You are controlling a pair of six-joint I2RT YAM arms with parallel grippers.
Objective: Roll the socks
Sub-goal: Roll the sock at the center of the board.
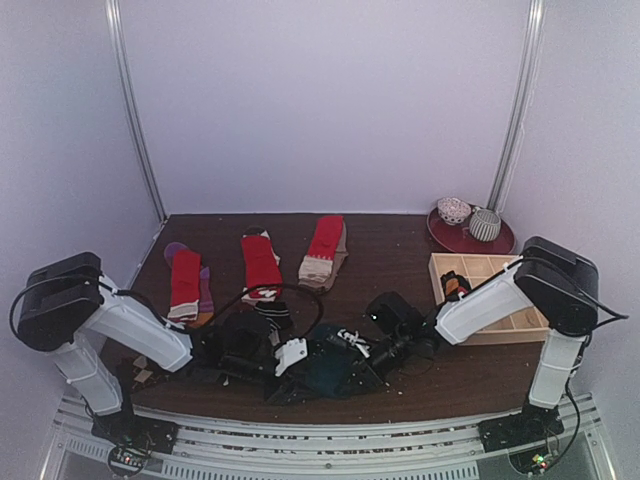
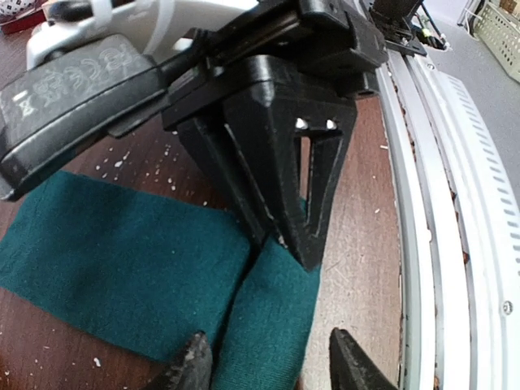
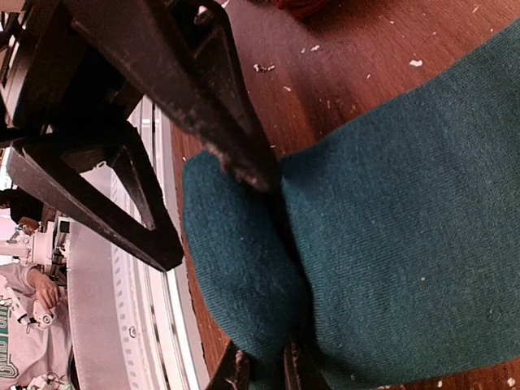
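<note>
A dark teal sock (image 1: 325,378) lies at the near edge of the table between both arms, with one end folded over. My right gripper (image 3: 266,372) is shut on that folded end of the teal sock (image 3: 390,244); it shows as black fingers (image 2: 305,195) in the left wrist view. My left gripper (image 2: 272,370) is open and straddles the folded strip of the teal sock (image 2: 122,260). One of its fingers (image 3: 215,122) touches the crease, the other is beside the sock. Red-and-purple (image 1: 186,282) and red-and-beige socks (image 1: 262,262) lie flat at the back.
Another red-and-beige sock (image 1: 324,248) lies at the back middle. A black-and-white striped sock (image 1: 272,310) lies by the left arm. A wooden divided box (image 1: 490,295) and a red plate (image 1: 447,240) with rolled socks stand at the right. The metal rail (image 2: 455,244) runs beside the sock.
</note>
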